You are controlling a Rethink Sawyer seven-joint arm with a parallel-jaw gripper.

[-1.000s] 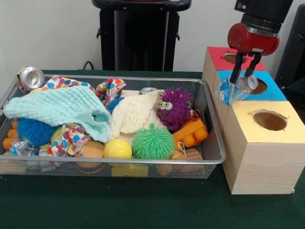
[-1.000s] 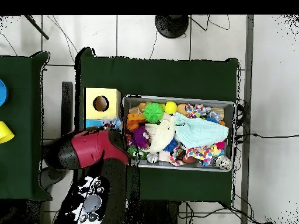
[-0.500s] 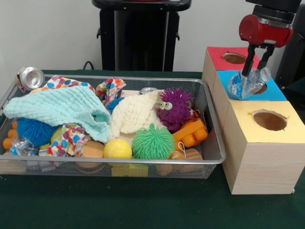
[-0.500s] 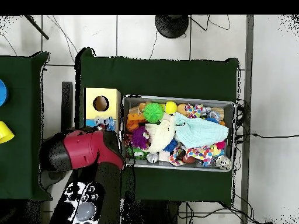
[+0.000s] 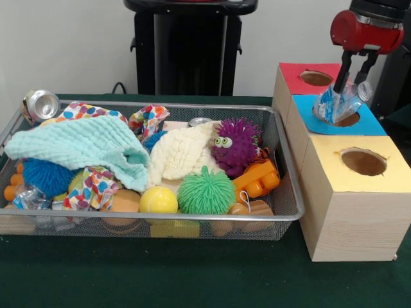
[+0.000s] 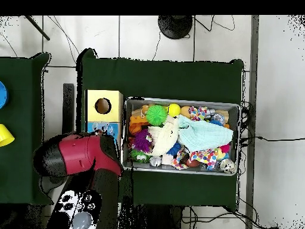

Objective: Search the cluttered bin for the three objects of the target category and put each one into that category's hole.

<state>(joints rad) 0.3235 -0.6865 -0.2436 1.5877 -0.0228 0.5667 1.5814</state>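
Observation:
My gripper (image 5: 349,86) hangs over the blue-topped box (image 5: 372,125), shut on a crushed clear plastic bottle (image 5: 339,104) with a blue label. The bottle dangles just above the left part of the blue box's hole (image 5: 350,119). A red-topped box (image 5: 297,76) with its own hole stands behind, a yellow-topped box (image 5: 347,170) in front. In the overhead view the red arm (image 6: 77,156) covers the gripper and most of the blue box (image 6: 95,127). The wire bin (image 5: 288,192) holds mixed clutter.
In the bin lie a teal cloth (image 5: 83,144), a cream cloth (image 5: 180,153), a purple fuzzy toy (image 5: 236,146), a green spiky ball (image 5: 205,191), a yellow ball (image 5: 158,200) and an orange toy (image 5: 257,179). A crushed can (image 5: 40,104) rests on the bin's far left rim.
The gripper has carried the plastic bottle up and to the right, from beside the boxes' left wall to above the blue box's hole.

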